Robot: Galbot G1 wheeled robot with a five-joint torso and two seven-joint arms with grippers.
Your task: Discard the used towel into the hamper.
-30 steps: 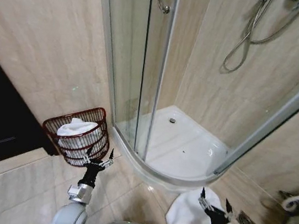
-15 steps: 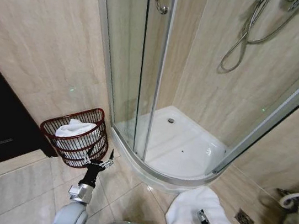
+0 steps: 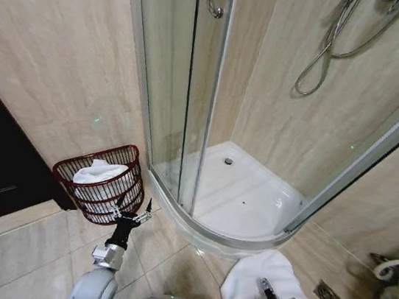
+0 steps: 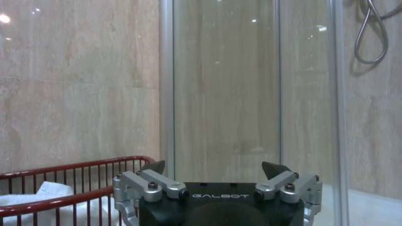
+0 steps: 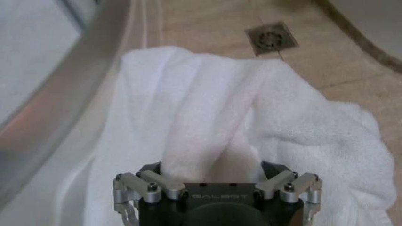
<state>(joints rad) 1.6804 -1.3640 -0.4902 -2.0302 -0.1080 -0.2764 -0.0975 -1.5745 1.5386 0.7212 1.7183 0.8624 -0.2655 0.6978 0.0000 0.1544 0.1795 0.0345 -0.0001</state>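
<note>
Towel [image 3: 254,287]: white, crumpled on the floor just outside the shower tray [image 3: 253,194], near the floor drain [image 5: 271,37].

Right gripper [image 5: 213,170]: down on the towel, jaws spread with a raised fold between them, not yet clenched.

Left gripper [image 3: 133,217]: idle, fingers apart and empty, just beside the hamper [image 3: 102,180].

Hamper: dark red wire basket against the wall, left of the shower tray; white cloth already inside.

Risks, judged: a pinch on one thin fold may slip out on lifting; trailing cloth could drag on the floor or snag the hamper rim.
</note>
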